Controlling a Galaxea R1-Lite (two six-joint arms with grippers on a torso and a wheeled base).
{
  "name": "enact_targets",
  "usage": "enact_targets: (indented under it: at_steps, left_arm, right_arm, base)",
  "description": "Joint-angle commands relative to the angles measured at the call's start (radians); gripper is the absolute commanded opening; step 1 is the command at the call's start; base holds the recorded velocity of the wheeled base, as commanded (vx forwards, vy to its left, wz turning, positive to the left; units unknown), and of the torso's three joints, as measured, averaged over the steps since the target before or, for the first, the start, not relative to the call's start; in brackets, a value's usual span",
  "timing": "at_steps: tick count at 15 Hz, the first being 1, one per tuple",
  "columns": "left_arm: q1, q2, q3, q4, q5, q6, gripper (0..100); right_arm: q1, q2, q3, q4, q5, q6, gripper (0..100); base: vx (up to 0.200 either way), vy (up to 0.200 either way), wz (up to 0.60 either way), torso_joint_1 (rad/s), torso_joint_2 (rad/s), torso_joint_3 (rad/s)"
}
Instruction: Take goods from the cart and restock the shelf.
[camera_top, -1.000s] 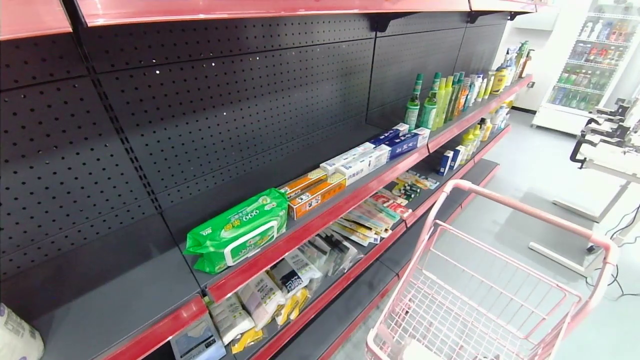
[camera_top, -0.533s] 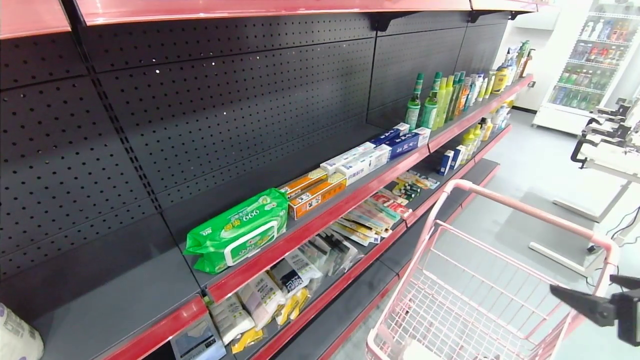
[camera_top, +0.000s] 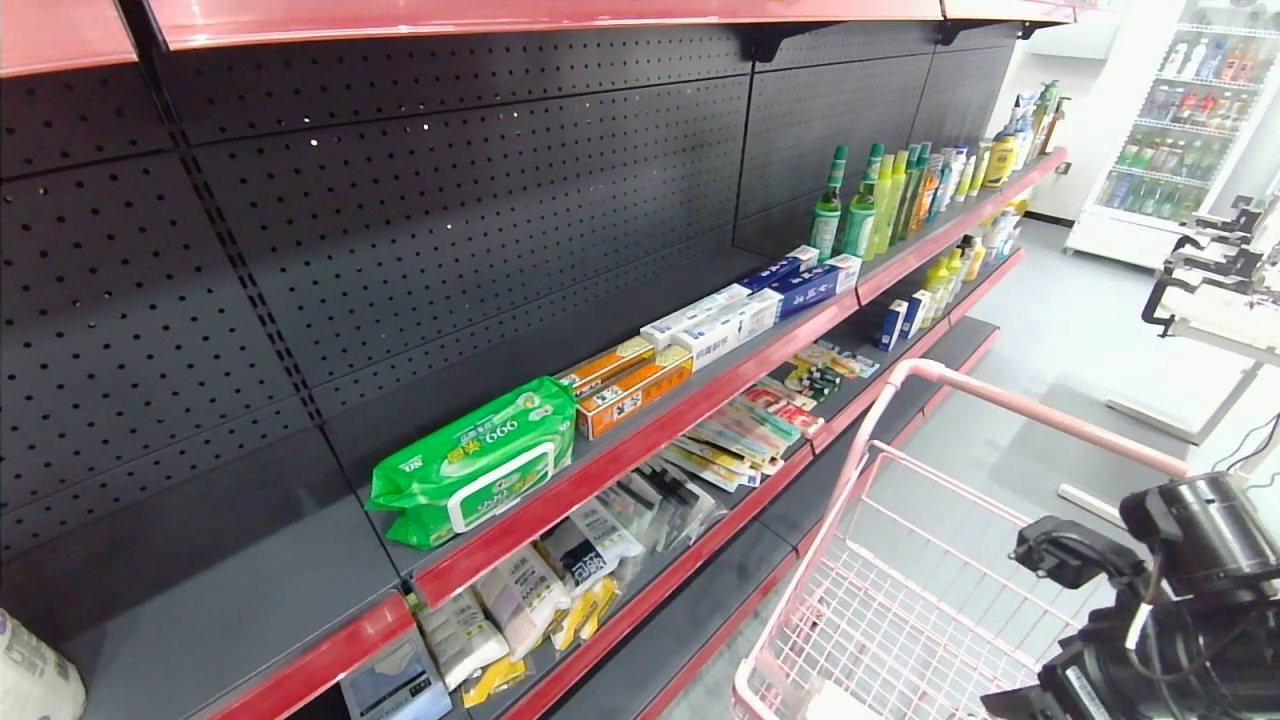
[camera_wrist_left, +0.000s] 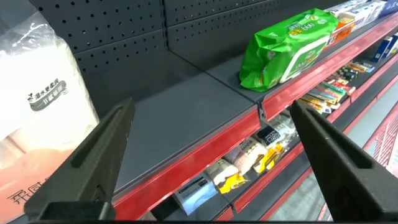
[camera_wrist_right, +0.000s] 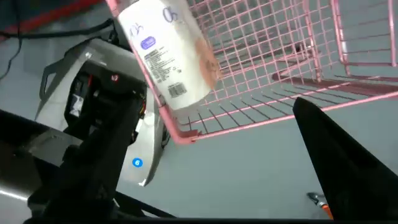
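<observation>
Left wrist view: left tool (camera_wrist_left: 210, 104) agape, empty; right tool (camera_wrist_right: 217, 102) likewise, beside cart (camera_wrist_right: 249, 122).

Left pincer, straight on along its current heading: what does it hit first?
Probably the bare dark grey metal shelf board, between the white plastic-wrapped paper pack and the green wipes pack. The open left pincer aims at that gap; depth is unclear.

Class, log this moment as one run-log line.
left hand: open, at shelf | right hand: open, near cart | pack: in cart

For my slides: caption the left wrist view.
Open left gripper faces the shelf, between a tissue pack and green wet wipes.
</observation>
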Motion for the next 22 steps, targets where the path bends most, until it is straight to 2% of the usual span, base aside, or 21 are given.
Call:
enact_targets:
  at_steps: [1, 8, 18, 22]
  left_arm:
    - [0.0, 0.0, 0.0, -0.001, 0.0, 0.001, 100]
    - [0.0, 0.0, 0.0, -0.001, 0.0, 0.001, 100]
    - [0.0, 0.0, 0.0, -0.001, 0.0, -0.001, 100]
    - [0.0, 0.0, 0.0, -0.001, 0.0, -0.001, 100]
  right_arm:
    - [0.08, 0.115, -0.014, -0.002, 0.0, 0.013, 100]
    - [0.144, 0.219, -0.07, -0.001, -0.007, 0.011, 100]
    - [0.285, 0.229, -0.116, -0.001, -0.043, 0.022, 100]
    - [0.271, 0.282, -0.15, -0.001, -0.037, 0.022, 100]
  base:
    - [0.0, 0.0, 0.0, 0.0, 0.0, 0.0]
    - [0.0, 0.0, 0.0, -0.067, 0.15, 0.083]
    - [0.0, 0.0, 0.0, -0.144, 0.33, 0.174]
    - [0.0, 0.0, 0.0, -0.023, 0.06, 0.035]
